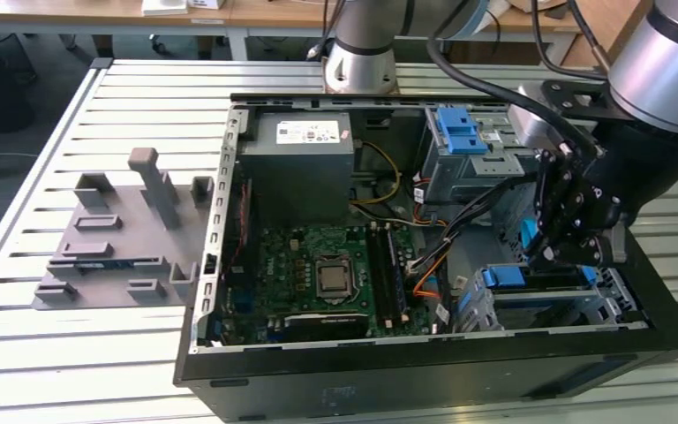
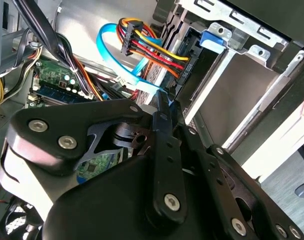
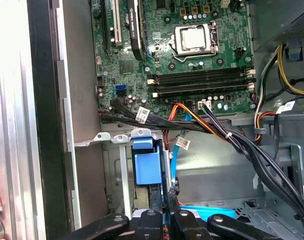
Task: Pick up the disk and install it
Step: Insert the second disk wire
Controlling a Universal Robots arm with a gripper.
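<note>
At the lower drive cage [image 1: 551,305] of the open computer case [image 1: 433,371], on the exterior view's right:

- Disk [image 3: 206,212]: lies flat in the cage. One bright blue edge of its frame shows in the first wrist view, just beyond the pincer tips; its label cannot be seen.
- Pincer [image 3: 169,195]: black, on linked arms, reaching down into the case over the cage. Its fingertips [image 2: 162,102] are drawn together. Whether they touch the disk cannot be told.
- Blue latch [image 3: 147,165]: plastic, upright on the cage wall, just beside the pincer tips.
- Cable bundle [image 3: 226,137]: black, orange and red leads running across the case between motherboard and cage. A flat blue data cable [image 2: 109,47] loops beside a connector with red, yellow and orange wires.
- Motherboard [image 1: 327,274]: green, on the case floor, with the silver processor socket [image 3: 194,37] and dark memory slots near it.
- Power supply [image 1: 304,168]: grey box with a white sticker, at the far end of the case.
- Upper drive cage [image 1: 480,150]: metal, carrying a second blue plastic piece, well apart from the pincer.
- Robot arm [image 1: 669,62]: grey and silver, entering from the exterior view's upper right.
- Grey fixture [image 1: 121,238]: moulded block with upright posts, on the desk at the exterior view's left, right beside the case.
- Desk [image 1: 33,159]: pale, slatted metal, bearing case and fixture.
</note>
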